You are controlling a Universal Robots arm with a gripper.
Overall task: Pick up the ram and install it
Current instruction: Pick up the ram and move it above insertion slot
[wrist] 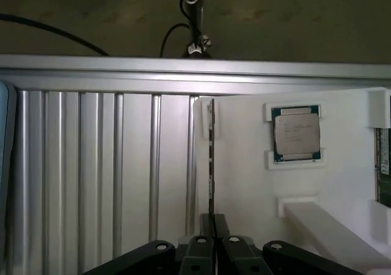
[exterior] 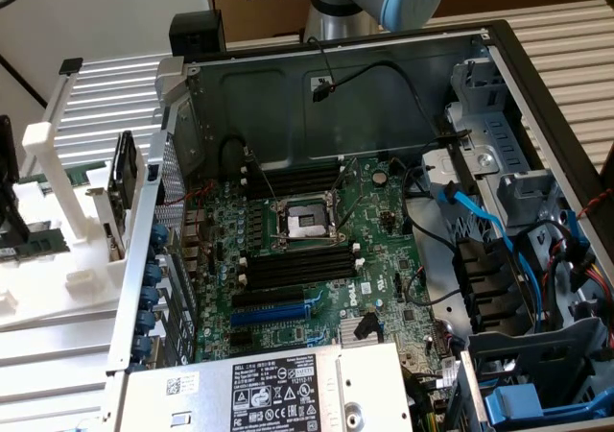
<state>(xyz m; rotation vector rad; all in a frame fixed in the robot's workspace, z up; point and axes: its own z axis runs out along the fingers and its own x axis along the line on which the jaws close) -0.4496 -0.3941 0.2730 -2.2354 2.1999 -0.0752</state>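
In the wrist view the ram (wrist: pixel 211 159) shows edge-on as a thin dark strip held upright over the white holder (wrist: pixel 244 183). Its far end is in the air above a small white clip of that holder. My gripper (wrist: pixel 213 225) is shut on the near end of the ram, the two fingertips pressed against its flat sides. In the exterior view the open computer case holds the motherboard (exterior: pixel 317 259), with long black memory slots (exterior: pixel 297 264) in front of the processor socket (exterior: pixel 305 223) and more slots (exterior: pixel 293 180) behind it.
A square silver-topped processor (wrist: pixel 296 134) sits in a recess of the white holder, and a green board (wrist: pixel 383 165) lies at its edge. The ribbed metal table (wrist: pixel 91 177) runs beside it. The white holder (exterior: pixel 58 211) stands at the exterior view's left of the case wall (exterior: pixel 144 259). Cables and drive bays (exterior: pixel 518 259) crowd the exterior view's right.
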